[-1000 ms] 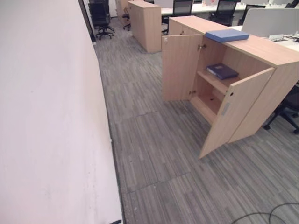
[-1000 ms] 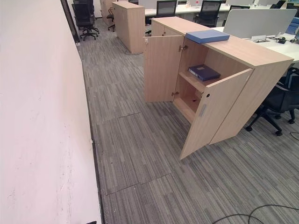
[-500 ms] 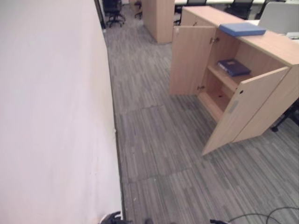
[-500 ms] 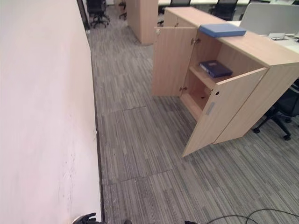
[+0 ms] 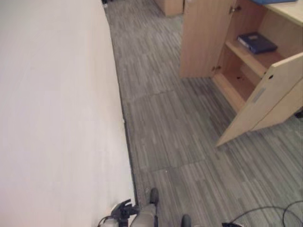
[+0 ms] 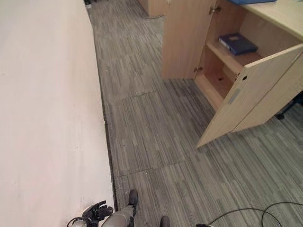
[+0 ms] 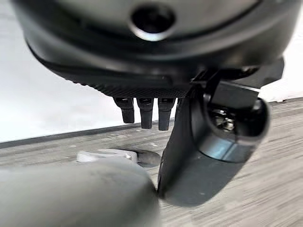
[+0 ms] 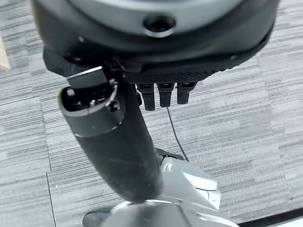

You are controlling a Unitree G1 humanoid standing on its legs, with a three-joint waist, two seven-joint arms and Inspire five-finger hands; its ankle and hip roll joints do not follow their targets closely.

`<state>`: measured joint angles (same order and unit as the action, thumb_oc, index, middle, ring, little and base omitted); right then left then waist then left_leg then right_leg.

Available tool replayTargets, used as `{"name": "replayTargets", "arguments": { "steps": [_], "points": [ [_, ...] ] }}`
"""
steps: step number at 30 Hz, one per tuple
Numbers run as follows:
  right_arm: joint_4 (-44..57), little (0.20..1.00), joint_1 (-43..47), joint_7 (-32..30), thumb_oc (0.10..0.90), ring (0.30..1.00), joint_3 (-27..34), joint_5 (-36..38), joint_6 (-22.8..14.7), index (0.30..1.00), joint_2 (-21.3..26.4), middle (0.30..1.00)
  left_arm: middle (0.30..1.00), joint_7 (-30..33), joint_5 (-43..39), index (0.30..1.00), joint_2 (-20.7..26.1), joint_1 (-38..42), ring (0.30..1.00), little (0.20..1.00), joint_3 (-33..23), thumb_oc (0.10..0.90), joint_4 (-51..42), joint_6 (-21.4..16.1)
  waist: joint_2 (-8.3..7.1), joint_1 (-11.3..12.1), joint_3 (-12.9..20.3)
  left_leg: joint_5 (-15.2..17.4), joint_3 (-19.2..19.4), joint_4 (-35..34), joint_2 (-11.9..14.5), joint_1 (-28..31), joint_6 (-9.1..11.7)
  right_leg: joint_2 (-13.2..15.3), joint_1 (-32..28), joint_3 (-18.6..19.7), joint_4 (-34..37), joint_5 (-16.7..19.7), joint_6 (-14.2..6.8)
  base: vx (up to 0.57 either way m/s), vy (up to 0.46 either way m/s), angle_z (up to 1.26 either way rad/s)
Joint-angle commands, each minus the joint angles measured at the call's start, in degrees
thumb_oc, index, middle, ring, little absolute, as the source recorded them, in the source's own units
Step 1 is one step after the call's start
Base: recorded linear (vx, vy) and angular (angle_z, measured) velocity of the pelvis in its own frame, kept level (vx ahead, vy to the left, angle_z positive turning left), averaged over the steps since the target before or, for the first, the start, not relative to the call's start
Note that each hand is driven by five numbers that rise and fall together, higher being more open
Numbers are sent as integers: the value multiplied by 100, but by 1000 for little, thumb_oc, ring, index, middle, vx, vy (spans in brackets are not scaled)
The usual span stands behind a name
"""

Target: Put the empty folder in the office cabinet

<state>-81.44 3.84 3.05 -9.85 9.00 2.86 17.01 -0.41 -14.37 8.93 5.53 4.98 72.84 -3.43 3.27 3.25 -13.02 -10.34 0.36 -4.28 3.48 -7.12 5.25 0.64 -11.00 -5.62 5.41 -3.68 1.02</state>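
The cabinet (image 6: 246, 90) stands open with one blue folder (image 6: 238, 43) shelved, yet the left hand (image 7: 189, 142) and right hand (image 8: 123, 137) hang with fingers loosely straight, carrying nothing, so the fetching looks undone

A wooden cabinet (image 6: 279, 28) is standing with both doors swung wide, the nearer door (image 6: 251, 92) angling out over the grey striped carpet (image 6: 165, 127). A dark blue folder (image 6: 238, 43) is lying flat on the upper shelf (image 6: 227, 56), well apart from the left hand (image 6: 94, 211), whose dark fingers (image 6: 100, 205) are hanging loosely spread, just beside the white wall (image 6: 47, 94).
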Motion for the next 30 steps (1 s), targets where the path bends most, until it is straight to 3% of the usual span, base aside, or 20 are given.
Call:
{"name": "replayTargets", "arguments": {
  "steps": [1,5,9,11,12,14,15,17,18,19,21,22,23,25,26,27,28,30],
  "points": [
    [-169,900,-163,60,800,900,-112,-221,45,900,49,900,900,68,569,900,307,-772,900,900,372,800,288,110,-102,15,463,271,132,508,-324,-670,-281,290,-114,-179,-535,-658,-435,252,145,-27],
    [-37,900,107,79,800,900,-295,-417,61,900,118,900,900,42,579,900,451,-660,900,900,403,800,129,98,-155,102,450,821,378,1268,-471,-1058,-518,683,189,-207,-940,-635,-627,202,152,-29],
    [216,900,332,64,800,900,-276,-194,25,900,148,900,900,44,536,900,548,-627,900,900,383,800,92,115,-167,168,439,1136,500,1583,-546,-1225,-685,877,445,-197,-1232,-535,-740,149,139,-33],
    [399,900,463,80,800,900,-311,-52,-18,900,128,900,900,63,544,900,627,-599,900,900,372,800,99,115,-142,211,422,1351,598,1487,-684,-1040,-906,1137,960,-211,-2203,115,-870,156,195,-41],
    [399,900,463,80,800,900,-311,-52,-18,900,128,900,900,63,544,900,627,-599,900,900,372,800,99,115,-144,214,422,1351,601,1486,-685,-1040,-906,1138,963,-208,-2205,114,-871,72,116,-46],
    [542,900,525,72,800,900,-397,-18,-29,900,100,900,900,72,572,900,704,-585,900,900,380,800,102,141,-88,154,342,1427,636,1370,-768,-768,-1073,1274,1274,-265,-3112,666,-802,163,169,-23],
    [687,900,527,48,800,900,-497,-74,-43,900,78,900,900,88,634,900,788,-599,900,900,405,800,92,163,-54,101,222,1598,599,1309,-847,-408,-1144,1440,1512,-324,-3911,842,-789,288,198,16],
    [791,900,575,4,800,900,-670,-276,-36,900,58,900,900,175,905,900,885,-596,900,900,500,800,89,178,17,55,107,1656,532,1212,-838,-95,-1173,1461,1837,-416,-4263,784,-709,236,100,30],
    [792,900,576,4,800,900,-670,-277,-35,900,58,900,900,175,906,900,884,-596,900,900,499,800,89,178,15,54,102,1657,532,1211,-841,-90,-1173,1464,1834,-415,-4269,778,-709,215,-4,24],
    [1076,900,643,-55,800,900,-860,-464,-53,900,82,900,900,267,1020,900,977,-587,900,900,526,800,-2,158,92,-26,-48,1683,421,1109,-767,176,-1116,1286,2257,-514,-4059,333,-593,139,-25,13],
    [1188,900,637,-78,800,900,-898,-512,-46,900,91,900,900,298,1023,900,1005,-598,900,900,494,800,-50,150,110,-61,-118,1717,393,1100,-745,272,-1084,1263,2337,-584,-3856,269,-600,160,-75,2],
    [1403,900,646,-97,800,900,-924,-502,-39,900,117,900,900,346,971,900,998,-612,900,900,415,800,-59,134,101,-143,-222,1682,336,1037,-709,392,-1030,1147,2699,-679,-3081,464,-597,127,-99,9],
    [1404,900,645,-97,800,900,-924,-502,-38,900,118,900,900,346,971,900,998,-612,900,900,415,800,-59,134,106,-145,-224,1683,333,1037,-704,396,-1029,1142,2689,-685,-3070,469,-596,147,-122,11],
    [1490,900,605,-84,800,900,-912,-485,-30,900,117,900,900,387,981,900,952,-603,900,900,364,800,-1,128,21,-246,-310,1797,252,980,-707,638,-930,1023,2852,-655,-2146,706,-742,275,-171,3],
    [1484,900,540,-100,800,900,-815,-381,-35,900,115,900,900,426,981,900,896,-551,900,900,306,800,82,116,-68,-346,-345,1913,138,911,-736,874,-835,924,2932,-562,-1336,940,-890,304,-190,12],
    [1484,900,540,-100,800,900,-815,-381,-35,900,113,900,900,426,981,900,898,-550,900,900,305,800,83,116,-74,-351,-336,1905,134,910,-742,862,-837,930,2937,-564,-1323,952,-891,424,-263,20],
    [1370,900,423,-81,800,900,-665,-266,-42,900,89,900,900,450,961,900,872,-529,900,900,211,800,156,116,-182,-384,-307,2028,-10,867,-769,1035,-757,867,2843,-417,-839,1048,-955,210,-131,33],
    [1308,900,400,-104,800,900,-645,-251,-47,900,75,900,900,482,898,900,837,-554,900,900,150,800,191,110,-225,-374,-300,2041,-45,859,-785,1061,-743,891,2750,-469,-770,1186,-939,308,-217,71]
  ]
}}
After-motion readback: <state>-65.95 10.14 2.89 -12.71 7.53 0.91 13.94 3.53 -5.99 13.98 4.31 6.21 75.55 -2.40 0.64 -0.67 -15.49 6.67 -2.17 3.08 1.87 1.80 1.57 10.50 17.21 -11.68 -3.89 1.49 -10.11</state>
